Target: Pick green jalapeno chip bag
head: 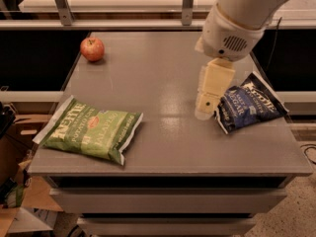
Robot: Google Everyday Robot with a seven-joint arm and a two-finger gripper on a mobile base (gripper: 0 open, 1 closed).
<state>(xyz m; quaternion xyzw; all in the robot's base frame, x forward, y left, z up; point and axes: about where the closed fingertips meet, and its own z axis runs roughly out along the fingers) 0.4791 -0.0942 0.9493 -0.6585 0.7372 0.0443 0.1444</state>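
I look down on a grey bench (163,63). The green chip bag (91,130) lies flat near the front left corner, with one white end reaching past the left edge. The cream hand (204,111) hangs over the right half of the bench, pointing down. Its tip is just beside the left end of a dark blue chip bag (252,106) and well apart from the green one. I cannot tell whether the hand is released or clenched. A red apple (92,49) sits at the back left.

Grey table (163,73), speckled floor (302,212)
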